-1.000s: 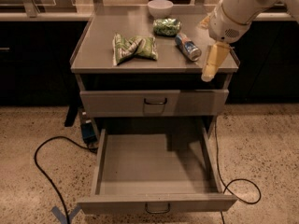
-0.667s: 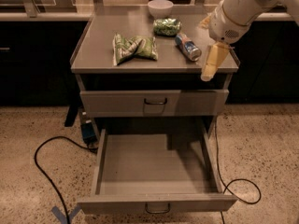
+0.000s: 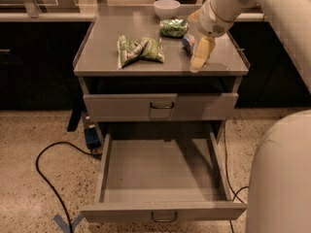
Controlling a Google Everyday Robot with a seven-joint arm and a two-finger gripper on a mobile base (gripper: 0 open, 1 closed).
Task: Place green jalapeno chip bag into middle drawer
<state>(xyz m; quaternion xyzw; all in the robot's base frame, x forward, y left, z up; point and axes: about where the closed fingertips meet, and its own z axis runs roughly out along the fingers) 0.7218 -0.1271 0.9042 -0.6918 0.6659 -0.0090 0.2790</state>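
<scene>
The green jalapeno chip bag (image 3: 140, 50) lies on the grey cabinet top (image 3: 102, 57), left of centre in the upper half of the frame. It is pinched at its middle, and nothing touches it.

The gripper (image 3: 197, 66) hangs tip-down over the right part of the cabinet top, close to the front edge and well apart from the bag. Whether it is spread or closed cannot be told from this angle. It carries nothing that shows. Its white arm (image 3: 272, 8) enters from the upper right corner.

Just behind the gripper lies a blue soda can (image 3: 188, 42), partly hidden by it. Farther back sit a dark green shiny packet (image 3: 173, 27) and a white bowl (image 3: 166, 7).

The middle drawer (image 3: 194, 211) is pulled far out in the lower half of the frame, and its shallow tray is bare. The drawer above it (image 3: 121, 107) is nearly closed. A black cable (image 3: 43, 176) loops over the speckled floor at lower left.
</scene>
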